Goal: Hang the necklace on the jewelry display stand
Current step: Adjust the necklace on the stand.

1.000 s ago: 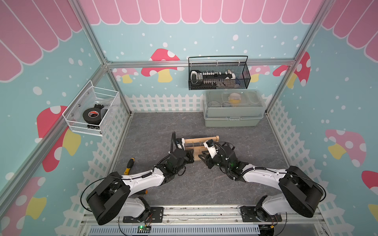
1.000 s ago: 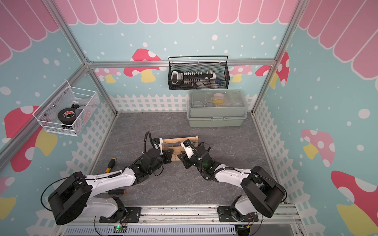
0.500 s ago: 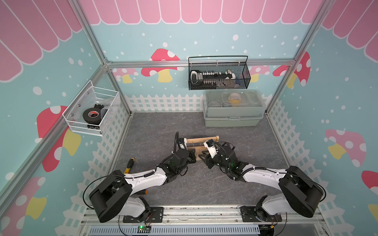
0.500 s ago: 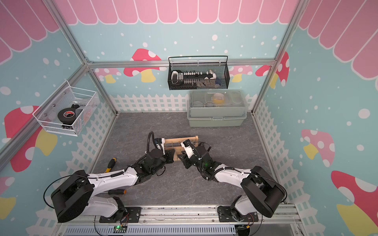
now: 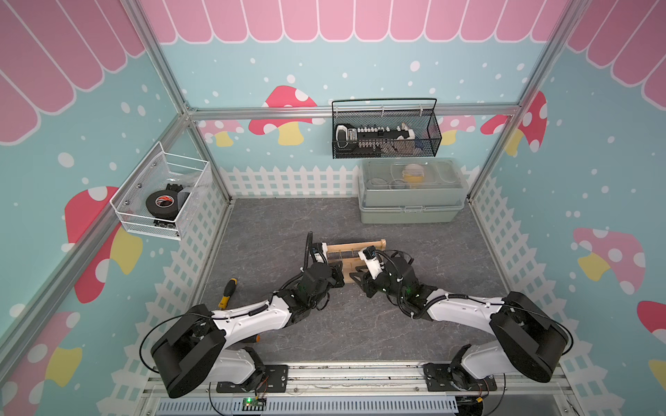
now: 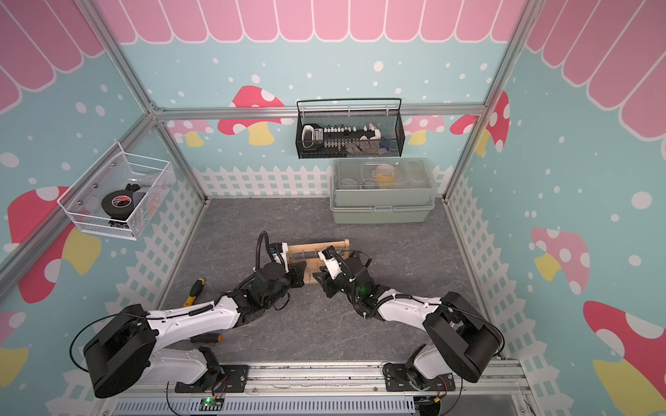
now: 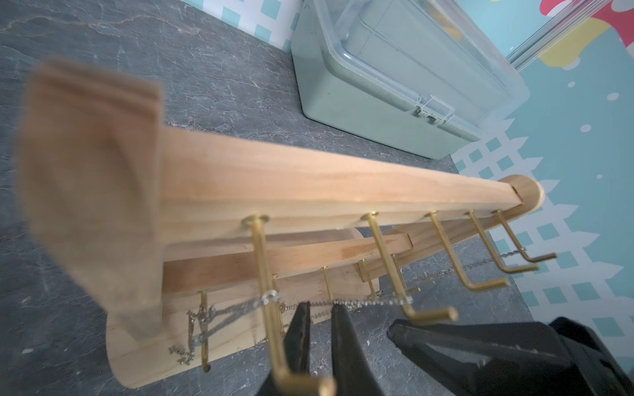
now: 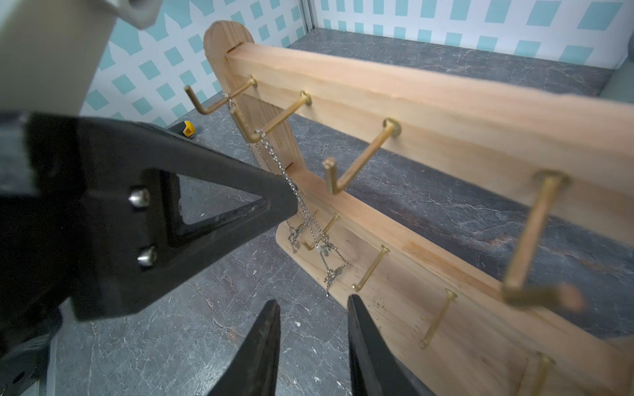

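Settling stage: necklace (image 7: 363, 302) draped across two brass hooks (image 7: 389, 260) at the 9 o'clock end of the jewelry display stand (image 5: 353, 246), mid-bench (image 5: 288, 223). Left pincer (image 7: 320, 307) slightly parted at the chain; right pincer (image 8: 313, 300) released, empty. Next move calls for backing the left pincer toward 6 o'clock without snagging

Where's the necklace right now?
In the left wrist view the necklace is strung across the two end hooks of the jewelry display stand, at its left end, just beyond the left hand.
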